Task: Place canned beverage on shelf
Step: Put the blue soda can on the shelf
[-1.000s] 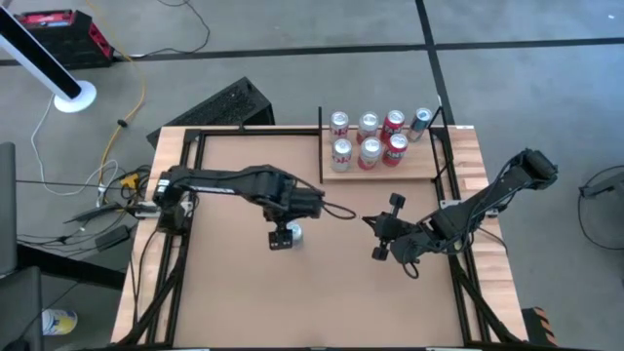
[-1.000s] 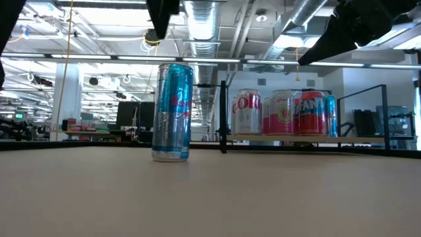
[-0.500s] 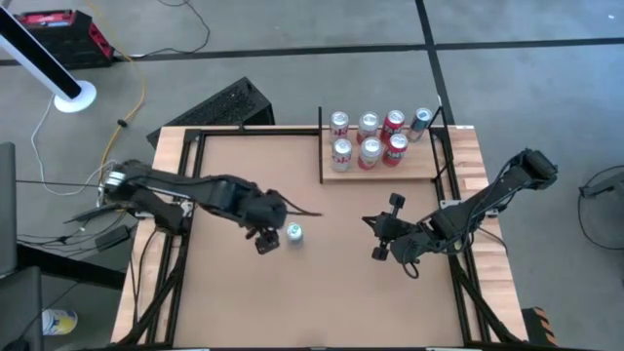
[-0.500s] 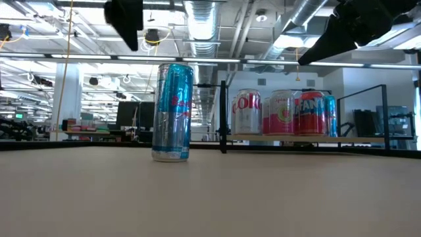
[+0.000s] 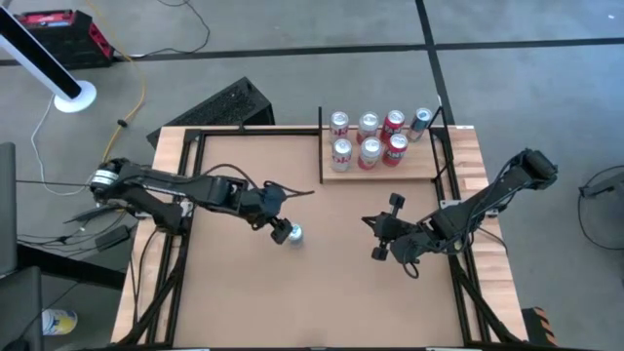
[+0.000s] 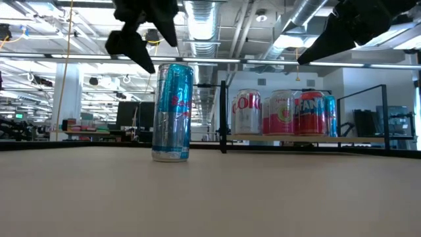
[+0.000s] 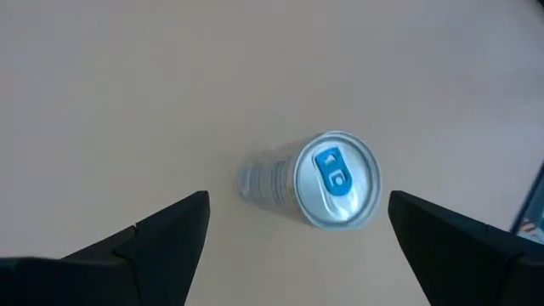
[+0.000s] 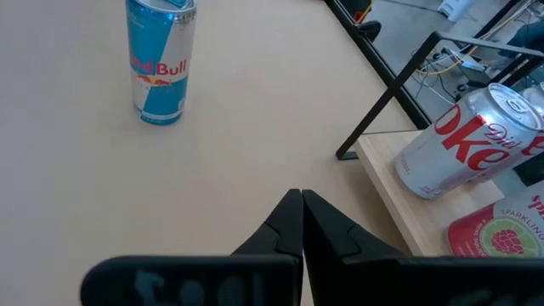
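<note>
Well, the brown worktop (image 5: 322, 283) takes up most of what I can see, framed in black rails. At its far edge sits the shelf (image 5: 429, 168), a pale wood board with thin black posts at its ends, and it already carries a cluster of cans (image 5: 370, 136) standing upright in two rows. From table height they read as red and white soda cans with a slim blue one at the end.

Both dark arms reach in over the worktop from opposite sides. The left end effector (image 5: 277, 227) hangs above and just beside the canned beverage (image 5: 293, 233), and its own camera looks straight down between two widely spread fingers (image 7: 157, 238) onto the can's silver lid with its blue tab; neither finger touches the can. The right end effector (image 5: 377, 237) waits near the worktop's middle right, in front of the shelf, its fingers (image 8: 285, 229) pressed together tip to tip with nothing between them.

The canned beverage is a slim blue and silver can standing upright on the bare worktop, well apart from the shelf and to its left as seen from the low camera, much nearer to the left arm than to the right one.
</note>
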Motion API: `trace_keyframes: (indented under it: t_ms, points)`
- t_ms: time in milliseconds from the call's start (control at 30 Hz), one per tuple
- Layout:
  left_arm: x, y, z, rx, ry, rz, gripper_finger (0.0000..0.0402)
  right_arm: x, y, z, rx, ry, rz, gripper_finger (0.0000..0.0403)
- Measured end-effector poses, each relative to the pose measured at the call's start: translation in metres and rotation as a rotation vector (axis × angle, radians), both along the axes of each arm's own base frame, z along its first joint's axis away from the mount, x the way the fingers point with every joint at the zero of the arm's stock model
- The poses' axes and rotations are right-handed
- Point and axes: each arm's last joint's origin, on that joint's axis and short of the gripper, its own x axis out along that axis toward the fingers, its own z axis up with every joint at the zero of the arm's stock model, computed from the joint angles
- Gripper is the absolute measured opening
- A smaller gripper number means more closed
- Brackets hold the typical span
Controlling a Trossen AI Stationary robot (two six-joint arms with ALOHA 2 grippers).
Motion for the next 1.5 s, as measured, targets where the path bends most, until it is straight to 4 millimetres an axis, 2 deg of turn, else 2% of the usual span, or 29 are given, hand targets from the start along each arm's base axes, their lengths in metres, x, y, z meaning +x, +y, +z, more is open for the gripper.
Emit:
trace_keyframes:
  t_ms: [300,633,1500]
  points:
    - [0.021,-0.002,-0.022,-0.011,0.027,-0.020,0.0346,0.000,0.000,0.000,-0.001,0.002,0.000,0.0025]
    - [0.029,-0.004,-0.019,-0.019,-0.042,-0.059,0.0346,0.000,0.000,0.000,-0.001,0.002,0.000,0.0025]
    - [0.028,-0.010,-0.022,0.058,-0.028,-0.078,0.0346,0.000,0.000,0.000,-0.001,0.002,-0.001,0.0025]
